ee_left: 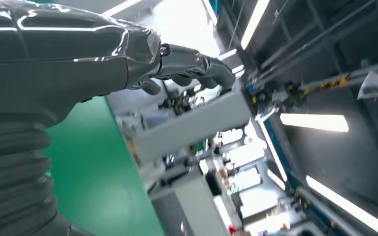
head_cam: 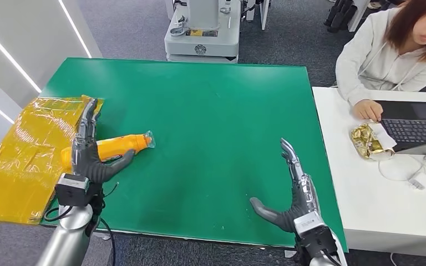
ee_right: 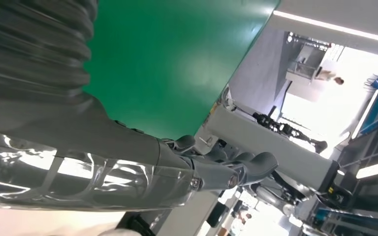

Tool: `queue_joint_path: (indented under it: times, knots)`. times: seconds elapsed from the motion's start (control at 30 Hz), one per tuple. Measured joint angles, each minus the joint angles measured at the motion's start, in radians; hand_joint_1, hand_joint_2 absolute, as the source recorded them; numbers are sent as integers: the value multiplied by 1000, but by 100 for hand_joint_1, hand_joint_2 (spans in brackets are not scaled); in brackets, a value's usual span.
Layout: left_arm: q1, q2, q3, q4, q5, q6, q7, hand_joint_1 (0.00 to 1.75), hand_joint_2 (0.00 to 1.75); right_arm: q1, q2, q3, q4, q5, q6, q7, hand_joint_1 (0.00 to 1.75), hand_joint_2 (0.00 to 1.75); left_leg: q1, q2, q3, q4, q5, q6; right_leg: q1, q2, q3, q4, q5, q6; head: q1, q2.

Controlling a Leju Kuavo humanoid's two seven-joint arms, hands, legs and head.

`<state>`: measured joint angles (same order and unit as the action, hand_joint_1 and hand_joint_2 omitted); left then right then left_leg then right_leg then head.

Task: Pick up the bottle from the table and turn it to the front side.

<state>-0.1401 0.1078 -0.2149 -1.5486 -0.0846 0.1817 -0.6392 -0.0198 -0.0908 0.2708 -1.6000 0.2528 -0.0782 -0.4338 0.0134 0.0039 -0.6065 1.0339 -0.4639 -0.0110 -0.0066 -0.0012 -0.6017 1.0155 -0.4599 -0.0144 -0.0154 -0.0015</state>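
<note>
The orange bottle (head_cam: 113,147) lies on its side near the left end of the green table (head_cam: 211,111), its clear cap end pointing toward the middle of the table and its base toward the crinkled yellow plastic sheet (head_cam: 22,155) that hangs over the table's left edge. The robot's left hand (head_cam: 89,149) is raised high above the table, overlapping the bottle's base end only in the head view, palm turned inward, fingers stretched straight and pointing up and away from the robot, thumb splayed out to the side. It looks released, not gripping anything, and the fingers are well above the bottle. My guess is it would have to come down before the fingers and thumb can close around the body from either side, which would suit lifting and rolling the bottle to show its front. The right hand (head_cam: 294,191) waits well apart, near the front right corner of the table, also slack, with straight fingers and thumb out, holding nothing; it seems parked out of the way. At a white desk (head_cam: 366,194) beside the table a person (head_cam: 388,50) sits at a laptop (head_cam: 416,124), with a crumpled gold wrapper (head_cam: 366,139) next to it.
</note>
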Motion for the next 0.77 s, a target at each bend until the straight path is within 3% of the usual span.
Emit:
queue_joint_path:
  times: [0.13, 0.37, 0.77]
  knots:
    - [24, -20, -83, -21, 15, -56, 11, 0, 175, 2, 1, 3, 6, -21, -1, -10, 0, 175, 0, 0, 0, 0, 0, 0, 0, 0, 0, -1, 0, 0, 0, 0]
    - [70, -100, -229, -30, 94, -81, 12, 0, 175, 59, 29, 7, -32, -37, -31, -19, 0, 175, 0, 0, 0, 0, -2, 2, 0, 0, 0, -1, -1, 1, 0, 0]
    - [109, -147, -262, -57, 122, -98, 43, 0, 175, 163, 76, 7, -110, -67, -72, -42, 0, 175, 0, 0, 0, 0, -2, 2, 0, 0, 0, -1, -1, 1, 0, 0]
